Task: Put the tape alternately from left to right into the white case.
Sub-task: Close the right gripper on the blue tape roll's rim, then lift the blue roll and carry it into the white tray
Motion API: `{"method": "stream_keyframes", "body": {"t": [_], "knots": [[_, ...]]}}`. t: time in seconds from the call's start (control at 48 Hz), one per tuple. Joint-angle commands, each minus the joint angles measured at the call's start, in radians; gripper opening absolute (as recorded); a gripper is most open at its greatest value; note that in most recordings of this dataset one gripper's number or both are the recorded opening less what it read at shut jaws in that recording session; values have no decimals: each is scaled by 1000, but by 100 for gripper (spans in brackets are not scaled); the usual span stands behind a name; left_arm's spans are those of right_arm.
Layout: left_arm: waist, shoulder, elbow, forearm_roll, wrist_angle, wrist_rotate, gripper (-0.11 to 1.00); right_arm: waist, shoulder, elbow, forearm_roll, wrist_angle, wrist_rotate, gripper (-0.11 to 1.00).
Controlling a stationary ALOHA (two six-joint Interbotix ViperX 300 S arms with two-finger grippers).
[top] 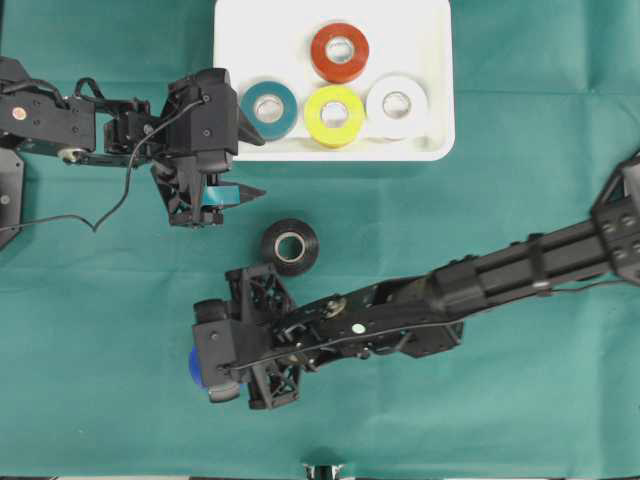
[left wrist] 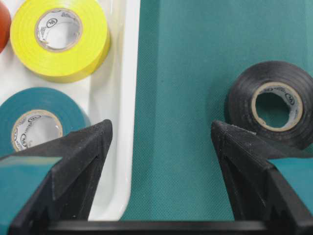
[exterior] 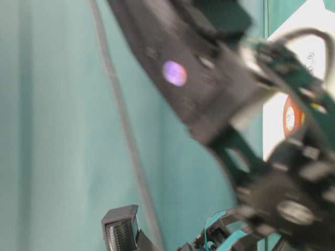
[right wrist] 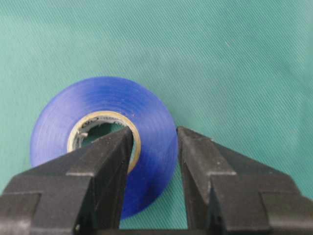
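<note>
Nearest the front edge of the desk (top: 520, 420), which is covered in a green cloth, the right gripper (right wrist: 154, 161) is clenched on the blue tape roll (right wrist: 105, 127): one finger sits inside the pale cardboard core and the other presses the outer face, pinching the roll's wall between them. From overhead only a sliver of the blue roll (top: 193, 366) shows under the gripper, at the lower left, well apart from the white case (top: 430, 60).

Further up, near the middle of the cloth, the black tape roll (top: 290, 246) lies flat and alone, touched by neither arm.

Just beyond it on the left, the left gripper (top: 250, 165) hovers released, its jaws spread wide and holding nothing. Seen from its wrist camera, one finger (left wrist: 73, 166) hangs over the case's near rim (left wrist: 128, 98) and the other over the cloth beside the black roll (left wrist: 274, 105).

Farthest away, at the top edge, the white case holds four rolls lying flat: teal (top: 269, 109), yellow (top: 334, 115) and white (top: 397, 105) in a row along the near side, and the red-orange roll (top: 340, 52) behind the yellow one.
</note>
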Motion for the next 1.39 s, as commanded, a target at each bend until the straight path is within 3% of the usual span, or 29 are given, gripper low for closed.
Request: {"method": "stream_keyframes", "body": {"t": [0.0, 0.291, 0.791, 1.228, 1.374], "knots": [[-3, -14, -11, -3, -8, 0, 80, -2, -109, 18, -2, 17, 3, 2], [-3, -18, -8, -3, -6, 0, 80, 0, -198, 89, -2, 20, 8, 2], [-3, -18, -5, -3, -8, 0, 80, 5, -218, 127, -2, 55, 9, 2], [-3, -18, -2, -3, -8, -2, 80, 17, -345, 288, 8, 60, 17, 2], [-3, -18, 3, -6, -8, -2, 80, 17, -403, 365, 9, 60, 64, 2]]}}
